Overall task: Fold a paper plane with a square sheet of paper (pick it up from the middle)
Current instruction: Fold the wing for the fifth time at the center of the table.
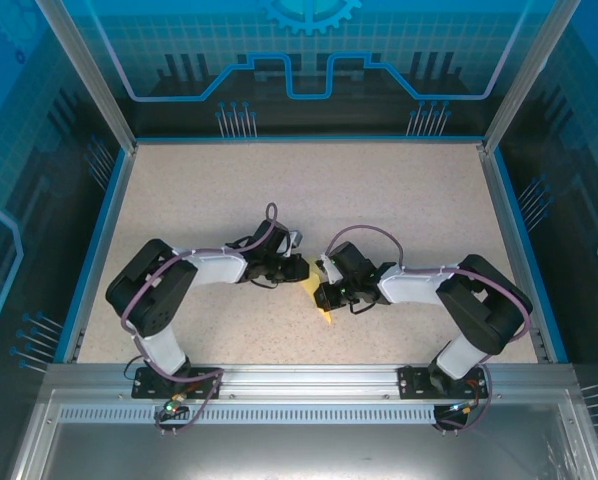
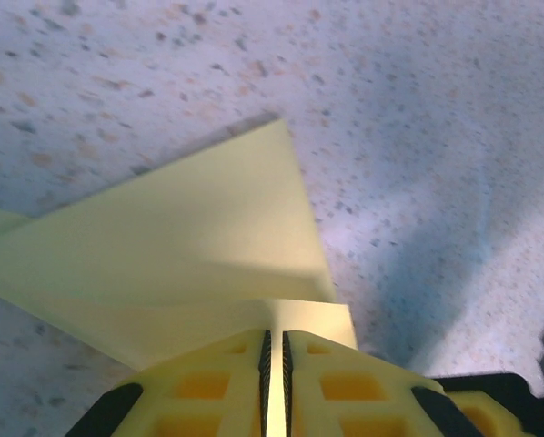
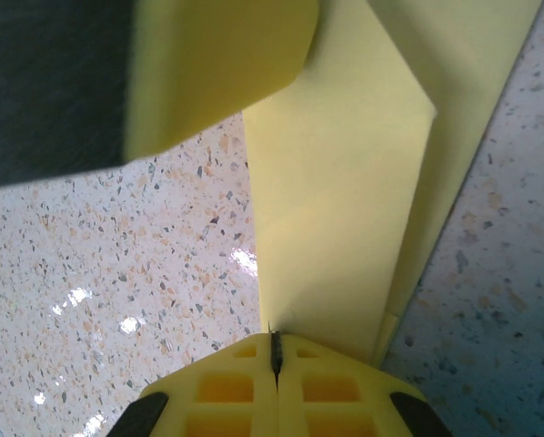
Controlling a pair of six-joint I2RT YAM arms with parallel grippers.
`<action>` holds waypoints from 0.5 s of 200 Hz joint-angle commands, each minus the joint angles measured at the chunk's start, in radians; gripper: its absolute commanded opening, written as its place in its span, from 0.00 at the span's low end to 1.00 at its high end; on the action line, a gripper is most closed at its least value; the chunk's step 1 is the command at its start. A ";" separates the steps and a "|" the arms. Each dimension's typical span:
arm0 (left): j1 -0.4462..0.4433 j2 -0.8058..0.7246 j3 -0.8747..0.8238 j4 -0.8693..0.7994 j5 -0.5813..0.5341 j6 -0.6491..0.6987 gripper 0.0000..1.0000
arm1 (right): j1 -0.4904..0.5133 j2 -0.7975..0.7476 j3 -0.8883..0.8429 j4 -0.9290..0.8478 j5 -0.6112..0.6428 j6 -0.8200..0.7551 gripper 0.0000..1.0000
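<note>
Part-folded yellow paper (image 1: 317,302) is being held over the desk (image 1: 399,200), near its middle, between both arms. The left fingers (image 2: 258,350) are being held slightly apart around a narrow folded strip of it: the strip is being run straight through the slit between them, with the wide triangular flap being spread out beyond the tips. The right fingers (image 3: 265,350) are being pressed fully together, the paper's edge apparently being pinched right at their tips, the sheet being stood away from them towards the left fingers.
</note>
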State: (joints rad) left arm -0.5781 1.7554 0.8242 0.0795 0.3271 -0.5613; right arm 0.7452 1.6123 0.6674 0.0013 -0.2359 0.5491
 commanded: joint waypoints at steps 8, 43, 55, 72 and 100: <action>0.021 0.045 0.029 -0.006 -0.026 0.042 0.15 | -0.007 0.043 -0.040 -0.116 0.032 -0.019 0.00; 0.041 0.070 0.032 0.012 -0.031 0.035 0.15 | -0.007 0.046 -0.045 -0.119 0.027 -0.021 0.00; 0.047 0.076 0.032 0.012 -0.035 0.037 0.15 | -0.007 0.047 -0.047 -0.122 0.028 -0.021 0.00; 0.054 0.087 0.034 0.004 -0.043 0.043 0.15 | -0.008 0.048 -0.049 -0.130 0.030 -0.024 0.00; 0.072 0.103 0.046 -0.019 -0.060 0.049 0.15 | -0.008 0.053 -0.051 -0.165 0.033 -0.024 0.00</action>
State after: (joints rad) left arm -0.5476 1.8103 0.8471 0.0849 0.3557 -0.5468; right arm 0.7452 1.6135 0.6666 0.0006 -0.2359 0.5419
